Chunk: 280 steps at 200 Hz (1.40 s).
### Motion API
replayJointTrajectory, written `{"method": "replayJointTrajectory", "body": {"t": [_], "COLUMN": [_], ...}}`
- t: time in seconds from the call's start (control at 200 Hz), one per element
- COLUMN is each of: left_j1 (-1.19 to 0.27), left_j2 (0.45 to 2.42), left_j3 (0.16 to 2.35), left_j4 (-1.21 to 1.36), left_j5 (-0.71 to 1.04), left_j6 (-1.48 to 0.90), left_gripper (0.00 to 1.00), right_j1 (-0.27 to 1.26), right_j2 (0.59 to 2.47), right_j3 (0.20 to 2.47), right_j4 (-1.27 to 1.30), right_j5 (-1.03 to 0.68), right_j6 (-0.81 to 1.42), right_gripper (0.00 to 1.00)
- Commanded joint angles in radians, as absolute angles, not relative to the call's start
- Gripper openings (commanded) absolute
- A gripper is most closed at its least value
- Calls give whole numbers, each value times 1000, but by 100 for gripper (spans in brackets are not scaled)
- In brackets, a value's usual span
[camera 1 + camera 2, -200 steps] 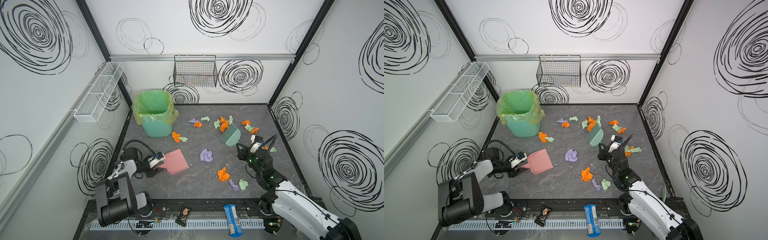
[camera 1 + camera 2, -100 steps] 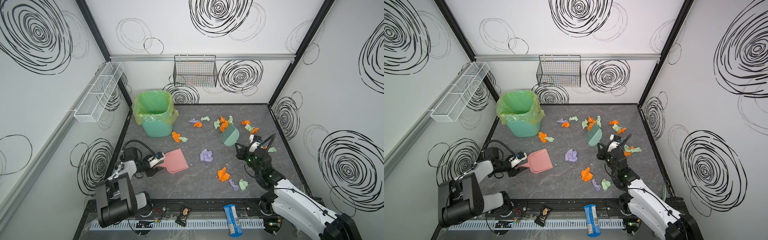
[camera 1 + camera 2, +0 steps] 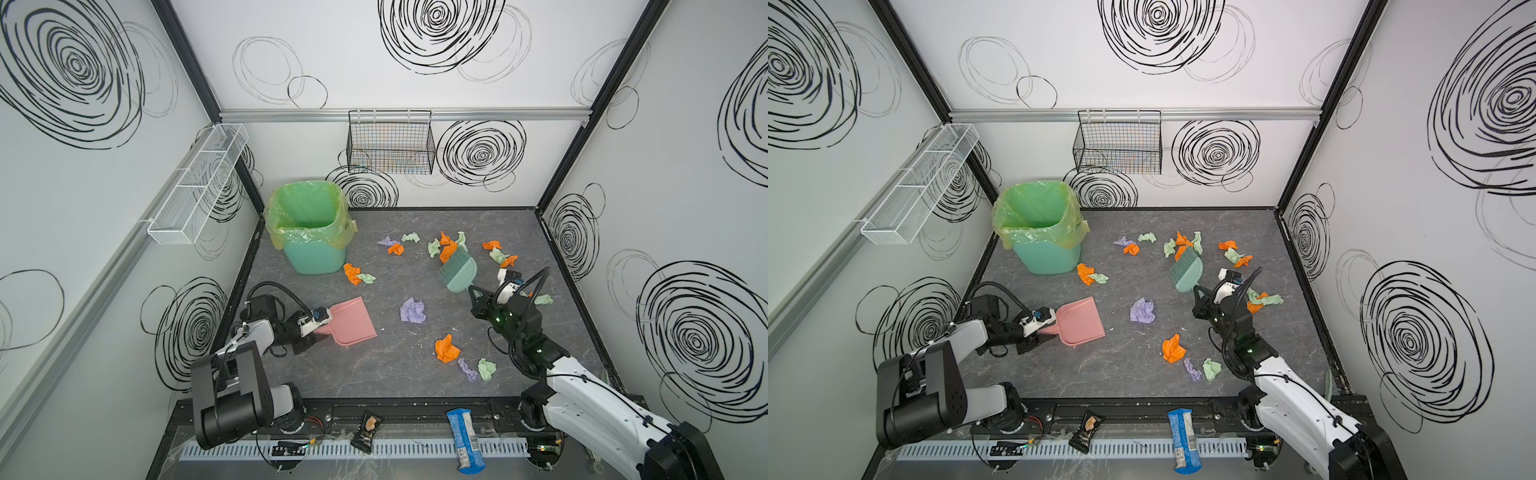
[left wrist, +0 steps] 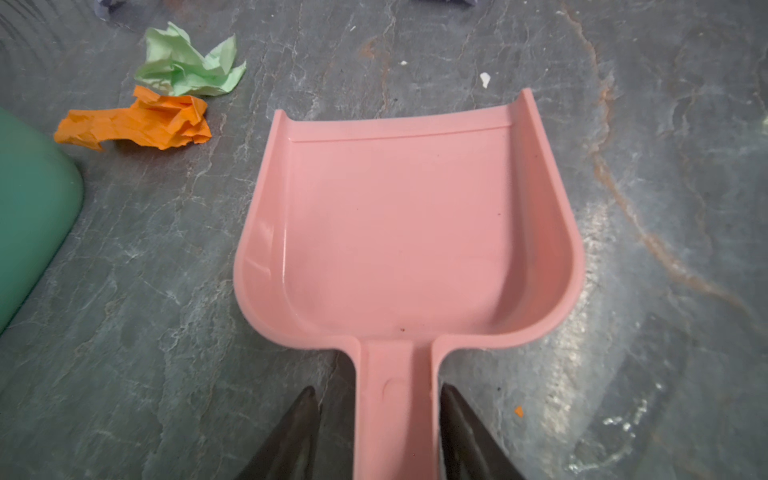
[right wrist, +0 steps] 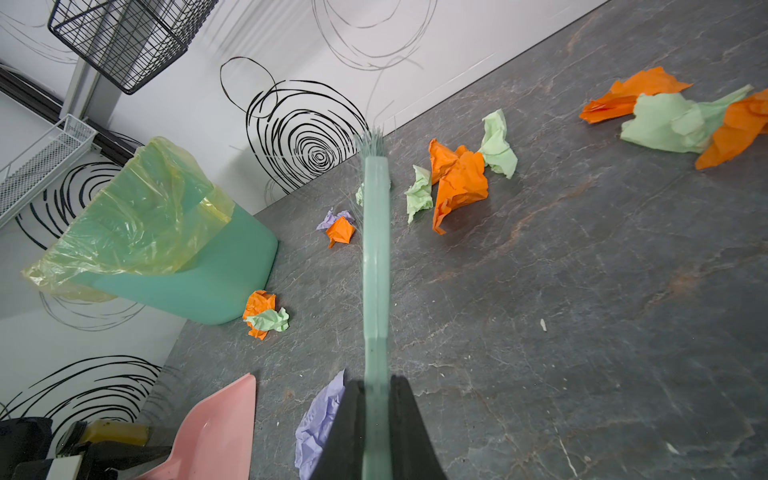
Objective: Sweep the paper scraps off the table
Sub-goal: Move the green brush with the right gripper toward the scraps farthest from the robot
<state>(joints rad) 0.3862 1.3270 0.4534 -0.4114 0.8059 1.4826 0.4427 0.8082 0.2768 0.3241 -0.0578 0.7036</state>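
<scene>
The paper scraps (image 3: 446, 348) lie scattered over the bench (image 3: 374, 374), all outside the pink dustpan (image 3: 353, 322). The left fingers (image 4: 299, 436) straddle the dustpan's handle, parted, one side clear of it. Well apart from the dustpan, the right fingers (image 5: 353, 424) clench a teal brush (image 3: 459, 274).

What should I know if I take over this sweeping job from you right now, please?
Left gripper: open, fingers either side of the dustpan handle, not clamped. The dustpan lies flat and empty.
Right gripper: shut on the brush, bristles near the back cluster.
Paper scraps: scattered over the table, two beside the bin.
Done: brush picked up.
Left: grip the dustpan, sweep every scrap in, likely empty it into the bin.
</scene>
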Motion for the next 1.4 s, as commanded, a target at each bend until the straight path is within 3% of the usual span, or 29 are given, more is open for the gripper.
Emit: {"method": "replayJointTrajectory", "body": {"t": [0.0,0.38,0.6,0.63,0.685,1.036,1.396], "left_j1": [382,403,405,405,402,427,499], "left_j2": [1352,1332,1326,1325,1328,1302,1220], "left_j3": [484,470,465,465,468,530,531], "left_j4": [-470,-471,-465,-465,-469,-588,-742], "left_j5": [835,861,864,864,860,887,882], "left_j6": [1540,1560,1560,1560,1560,1503,1574], "left_gripper": [51,42,27,22,0,0,0], "right_j1": [438,438,438,439,439,437,443], "right_j2": [816,833,836,835,835,860,1304], "right_j3": [290,275,270,270,268,350,750], "right_j4": [382,397,402,402,405,282,302], "right_j5": [-72,-87,-90,-90,-92,-106,-563], "right_j6": [715,732,735,736,737,709,881], "right_gripper": [0,0,0,0,0,0,0]}}
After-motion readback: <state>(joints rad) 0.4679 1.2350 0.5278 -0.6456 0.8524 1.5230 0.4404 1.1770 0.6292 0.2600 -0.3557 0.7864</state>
